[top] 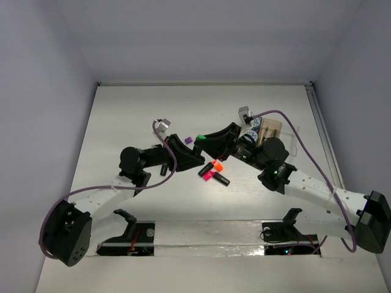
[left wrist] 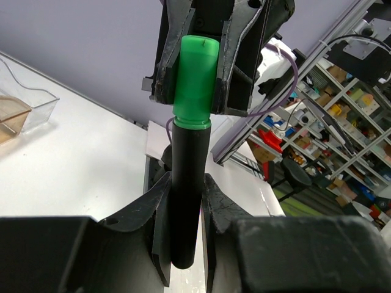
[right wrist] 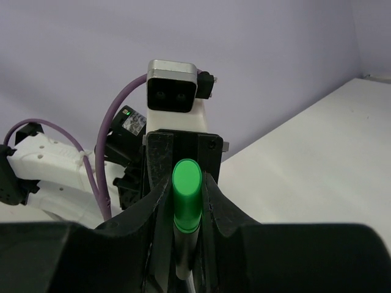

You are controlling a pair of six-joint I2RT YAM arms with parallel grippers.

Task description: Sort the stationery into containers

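A black-bodied highlighter with a green cap hangs above the table's middle, held from both ends. My left gripper is shut on its black body. My right gripper is shut on the green cap, and its fingers flank the cap in the left wrist view. On the table lie a loose purple cap, an uncapped orange marker with its cap loose beside it, an uncapped pink marker with its cap loose beside it and a black marker. The clear box with a tan insert stands at the right.
Blue-and-white patterned round pieces sit at the clear box's left side, partly behind the right arm. The clear box corner shows at far left in the left wrist view. The left arm's wrist camera faces the right wrist camera.
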